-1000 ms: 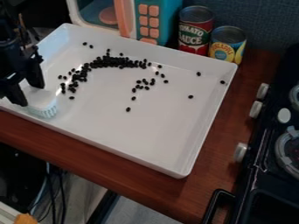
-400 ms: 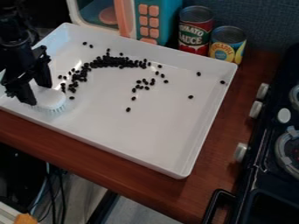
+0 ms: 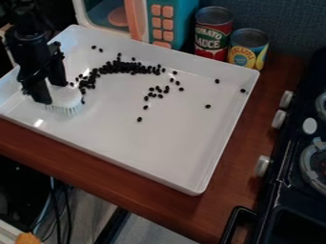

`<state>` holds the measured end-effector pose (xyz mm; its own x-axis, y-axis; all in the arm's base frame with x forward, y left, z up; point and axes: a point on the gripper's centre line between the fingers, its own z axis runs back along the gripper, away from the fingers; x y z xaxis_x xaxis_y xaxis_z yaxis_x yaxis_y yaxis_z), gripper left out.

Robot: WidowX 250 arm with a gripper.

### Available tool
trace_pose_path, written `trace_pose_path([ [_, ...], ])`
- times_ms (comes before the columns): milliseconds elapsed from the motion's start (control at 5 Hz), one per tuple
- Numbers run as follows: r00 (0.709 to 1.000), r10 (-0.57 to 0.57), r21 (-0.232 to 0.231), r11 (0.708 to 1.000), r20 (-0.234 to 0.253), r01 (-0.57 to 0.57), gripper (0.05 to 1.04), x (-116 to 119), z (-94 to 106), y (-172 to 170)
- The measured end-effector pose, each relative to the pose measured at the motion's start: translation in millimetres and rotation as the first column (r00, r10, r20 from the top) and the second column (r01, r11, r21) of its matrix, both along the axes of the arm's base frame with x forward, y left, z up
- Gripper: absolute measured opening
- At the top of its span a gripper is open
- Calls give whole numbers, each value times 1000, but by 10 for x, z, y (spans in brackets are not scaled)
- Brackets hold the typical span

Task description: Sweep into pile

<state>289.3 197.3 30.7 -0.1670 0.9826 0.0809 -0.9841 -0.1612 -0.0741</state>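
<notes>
At the tray's left side, the black gripper (image 3: 52, 93) points down, shut on a white brush (image 3: 66, 100) whose pale bristles face down at the tray floor. The white tray (image 3: 172, 147) holds small black beans. A dense band of beans (image 3: 130, 67) runs along the upper middle and curves down to the left, its lower end right beside the brush. A looser cluster (image 3: 155, 90) lies near the centre, with two beans (image 3: 139, 119) below it. Single beans are scattered at the right, one (image 3: 208, 106) among them.
Behind the tray stand a toy microwave (image 3: 161, 24), a tomato sauce can (image 3: 212, 33) and a pineapple can (image 3: 248, 48). A black stove (image 3: 286, 176) with knobs is at the right. The wooden counter (image 3: 121, 178) ends in front of the tray.
The gripper and brush have moved right along the tray's left part, up to the lower left end of the bean band. A few beans there now sit against or behind the brush.
</notes>
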Motion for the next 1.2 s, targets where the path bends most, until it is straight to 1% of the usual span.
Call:
trace_pose_path([
  [400,998,56,-2,998,-3,-56,685,316,-7,-16],
  [600,998,61,-10,998,1,-61,685,461,-13,-51],
  [800,1000,10,-10,1000,-1,-10,685,531,-31,-144],
  [1000,991,-134,-6,991,2,134,685,616,-28,-245],
  [1200,972,-234,30,972,-15,234,685,733,-24,-308],
])
